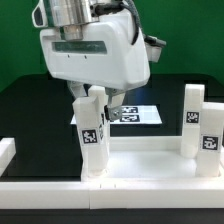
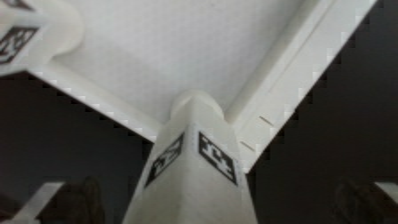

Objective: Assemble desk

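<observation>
The white desk tabletop (image 1: 150, 160) lies flat with its rim up. It also shows in the wrist view (image 2: 178, 50). A tagged white leg (image 1: 92, 132) stands upright in its near corner on the exterior view's left. It fills the middle of the wrist view (image 2: 199, 160). My gripper (image 1: 97, 100) is directly above this leg and straddles its top. The dark fingers (image 2: 71, 202) stand apart from the leg on both sides, so the gripper (image 2: 217, 205) is open. Two more tagged legs (image 1: 192, 112) (image 1: 211, 135) stand upright at the tabletop's right side. One leg (image 2: 22, 40) shows at the wrist view's edge.
A low white border wall (image 1: 100, 190) runs along the front and a piece of it (image 1: 6, 150) stands on the exterior view's left. The marker board (image 1: 138, 115) lies on the black table behind the tabletop. A green backdrop is behind the table.
</observation>
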Robot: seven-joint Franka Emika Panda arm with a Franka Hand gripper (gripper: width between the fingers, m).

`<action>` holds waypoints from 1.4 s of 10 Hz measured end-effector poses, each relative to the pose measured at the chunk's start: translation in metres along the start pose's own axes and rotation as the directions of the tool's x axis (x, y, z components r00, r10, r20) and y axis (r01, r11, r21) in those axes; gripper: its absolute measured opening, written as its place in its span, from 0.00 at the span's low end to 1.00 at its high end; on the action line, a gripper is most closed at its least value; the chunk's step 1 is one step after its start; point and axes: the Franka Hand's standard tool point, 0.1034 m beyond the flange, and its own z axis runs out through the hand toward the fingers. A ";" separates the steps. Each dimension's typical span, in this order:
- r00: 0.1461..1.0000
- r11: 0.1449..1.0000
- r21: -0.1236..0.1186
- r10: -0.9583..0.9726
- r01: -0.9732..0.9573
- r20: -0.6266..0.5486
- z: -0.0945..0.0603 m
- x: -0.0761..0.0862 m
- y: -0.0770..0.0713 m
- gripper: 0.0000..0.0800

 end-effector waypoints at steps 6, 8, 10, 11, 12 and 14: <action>0.912 0.910 -0.063 -0.411 0.410 0.001 0.001 0.002 0.004 0.65; 0.949 0.947 -0.061 -0.315 0.314 -0.005 0.002 0.001 0.004 0.35; 0.982 0.981 -0.060 -0.186 0.185 -0.013 0.002 0.001 0.003 0.36; 0.997 0.995 -0.058 -0.079 0.078 -0.020 0.002 0.001 0.003 0.36; 0.990 0.989 -0.041 0.139 -0.141 -0.036 0.003 0.000 0.000 0.36; 0.880 0.880 0.022 0.474 -0.474 -0.030 0.004 -0.001 -0.001 0.36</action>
